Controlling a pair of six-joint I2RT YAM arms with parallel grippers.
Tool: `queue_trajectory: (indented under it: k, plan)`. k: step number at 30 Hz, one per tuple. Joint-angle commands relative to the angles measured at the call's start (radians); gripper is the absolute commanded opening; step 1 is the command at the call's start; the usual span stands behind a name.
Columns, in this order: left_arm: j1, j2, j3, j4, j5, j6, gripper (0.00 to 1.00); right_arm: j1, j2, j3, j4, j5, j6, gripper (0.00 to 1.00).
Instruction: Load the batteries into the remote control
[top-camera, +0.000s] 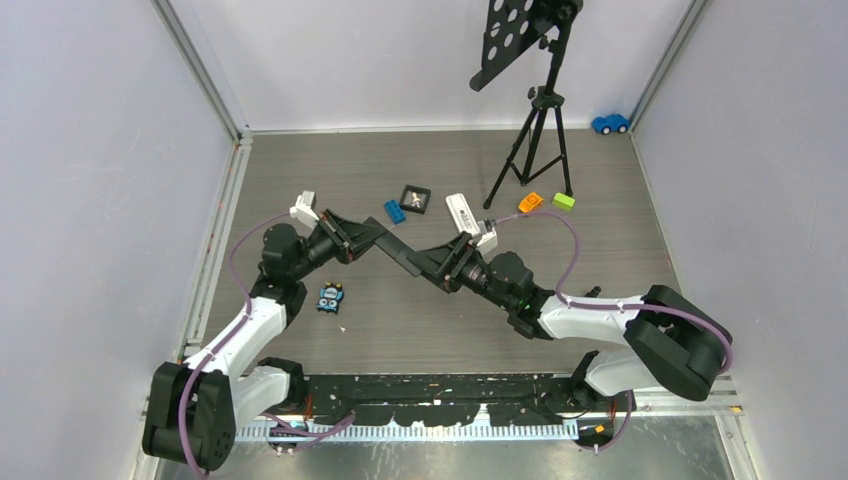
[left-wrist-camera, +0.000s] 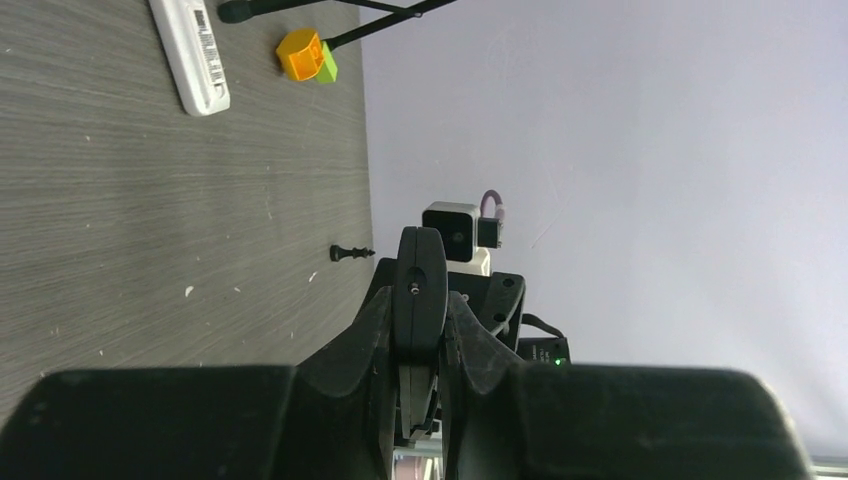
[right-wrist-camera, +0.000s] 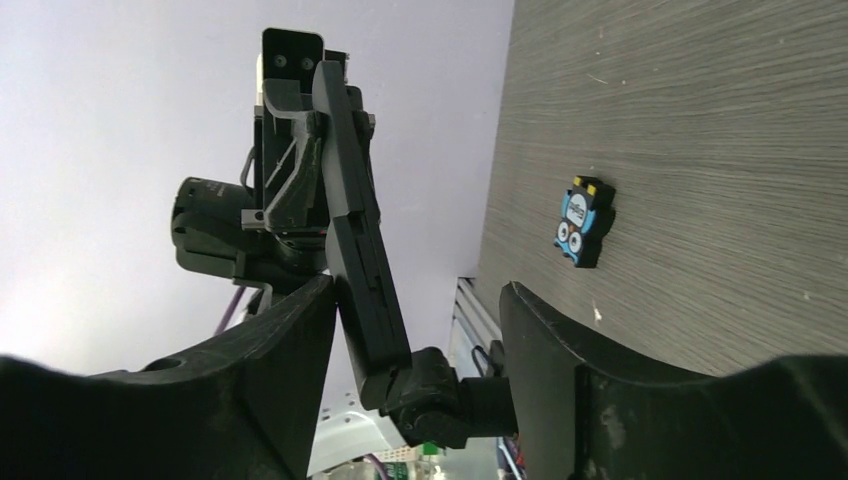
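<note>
A long black remote control (top-camera: 392, 248) hangs above the table between the two arms. My left gripper (top-camera: 366, 240) is shut on one end of it; in the left wrist view the remote (left-wrist-camera: 421, 285) shows edge-on, squeezed between both fingers of the left gripper (left-wrist-camera: 421, 320). My right gripper (top-camera: 434, 262) is open around the other end. From the right wrist, the remote (right-wrist-camera: 355, 240) lies close by the left finger, with a wide gap to the right finger of the right gripper (right-wrist-camera: 415, 320). The batteries do not show in any view.
A white oblong device with a barcode (top-camera: 461, 213) (left-wrist-camera: 190, 50), a small black square tray (top-camera: 415, 197), a blue brick (top-camera: 395, 211) and a blue cartoon piece (top-camera: 331, 298) (right-wrist-camera: 583, 222) lie on the table. A tripod (top-camera: 540, 140), orange block (top-camera: 530, 203), green block (top-camera: 564, 201) and toy car (top-camera: 610, 123) are behind.
</note>
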Motion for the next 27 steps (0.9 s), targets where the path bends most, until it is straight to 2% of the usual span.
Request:
queue_trajectory:
  k: [1,9,14,17,20,23,25,27]
  plan:
    - [-0.008,-0.01,0.03,-0.004,0.041,0.007,0.0,0.001,-0.039,0.042,-0.087,0.02,-0.098,0.68]
    - [-0.009,0.007,0.019,-0.097,0.045,0.064,0.0,-0.004,-0.109,0.042,-0.073,0.017,-0.212,0.81]
    - [-0.008,0.031,0.014,-0.106,0.056,0.064,0.0,-0.004,-0.146,0.046,-0.105,0.018,-0.285,0.81]
    - [-0.008,0.039,0.012,-0.111,0.06,0.066,0.0,-0.004,-0.181,0.082,-0.258,0.004,-0.437,0.81]
    - [-0.008,0.045,0.014,-0.118,0.071,0.077,0.0,-0.004,-0.211,0.168,-0.472,-0.097,-0.731,0.8]
    - [-0.007,0.046,0.017,-0.144,0.088,0.102,0.0,-0.004,-0.203,0.279,-0.737,-0.165,-0.953,0.8]
    - [-0.008,0.046,0.02,-0.164,0.096,0.119,0.0,-0.003,-0.189,0.328,-0.837,-0.189,-1.023,0.8]
    - [-0.008,0.043,0.019,-0.179,0.097,0.13,0.0,-0.002,-0.177,0.348,-0.864,-0.212,-1.053,0.8]
